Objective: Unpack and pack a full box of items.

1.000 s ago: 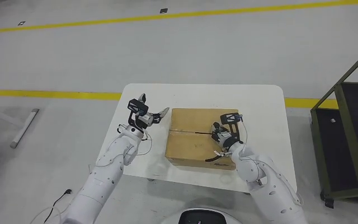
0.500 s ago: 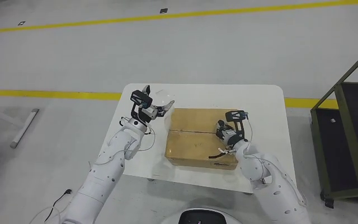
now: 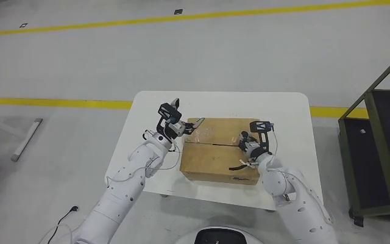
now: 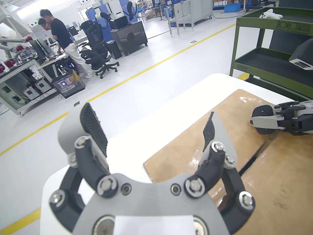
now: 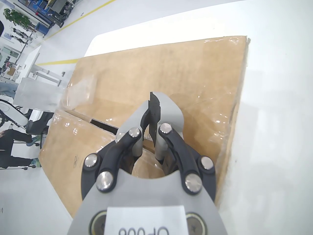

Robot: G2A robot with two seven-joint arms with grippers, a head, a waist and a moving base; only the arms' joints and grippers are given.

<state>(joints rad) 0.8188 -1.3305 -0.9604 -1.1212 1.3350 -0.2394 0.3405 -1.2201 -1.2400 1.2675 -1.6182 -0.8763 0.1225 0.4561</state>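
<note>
A shut brown cardboard box [image 3: 216, 149] with clear tape on its flaps lies on the white table [image 3: 152, 107]. My left gripper [image 3: 186, 127] hangs open over the box's far left corner with nothing between its fingers [image 4: 94, 128]. In the left wrist view the box [image 4: 281, 172] lies below and the right gripper [image 4: 264, 123] rests on it farther off. My right gripper [image 3: 244, 140] is shut, its tips [image 5: 152, 102] just above the box top [image 5: 171, 74], close to the centre seam [image 5: 102, 123] near the right end.
A green cart [image 3: 365, 152] stands on the floor right of the table. Bare table surface lies left of the box and along its far edge. The table's near edge runs close to the box's front side.
My left arm has swung right from beside the box to over its far left corner, still open. The right gripper has shifted slightly right along the seam.
</note>
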